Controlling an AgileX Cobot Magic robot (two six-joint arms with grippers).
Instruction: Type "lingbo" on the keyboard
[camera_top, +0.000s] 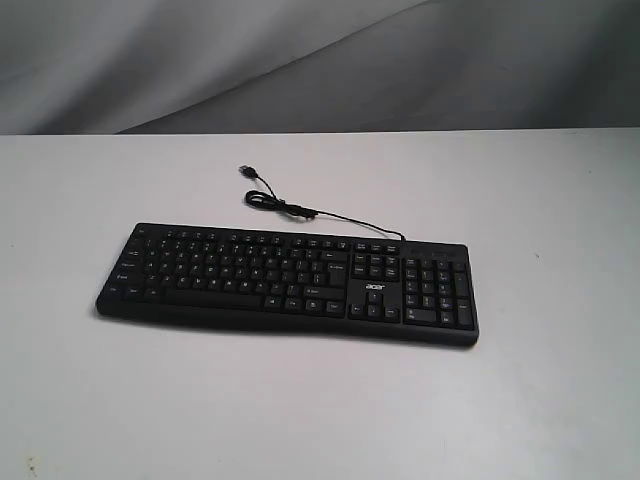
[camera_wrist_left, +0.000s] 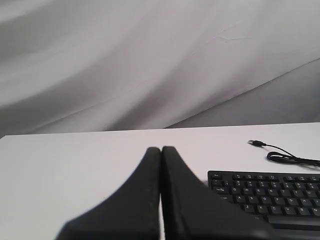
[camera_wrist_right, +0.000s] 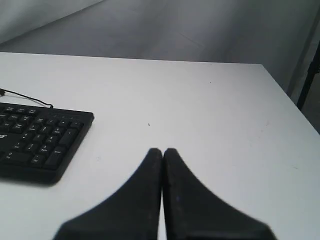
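Observation:
A long black keyboard (camera_top: 288, 283) with white key legends and an "acer" logo lies across the middle of the white table (camera_top: 320, 400). Its thin black USB cable (camera_top: 290, 208) curls away behind it, unplugged. Neither arm shows in the exterior view. In the left wrist view my left gripper (camera_wrist_left: 161, 149) is shut and empty, held off the keyboard's (camera_wrist_left: 270, 197) escape-key end. In the right wrist view my right gripper (camera_wrist_right: 162, 150) is shut with nothing in it, off the numeric-keypad end of the keyboard (camera_wrist_right: 40, 142).
A grey draped cloth (camera_top: 300, 60) hangs behind the table's far edge. The table's side edge (camera_wrist_right: 285, 95) runs close to the right gripper, with a dark stand leg (camera_wrist_right: 309, 75) beyond it.

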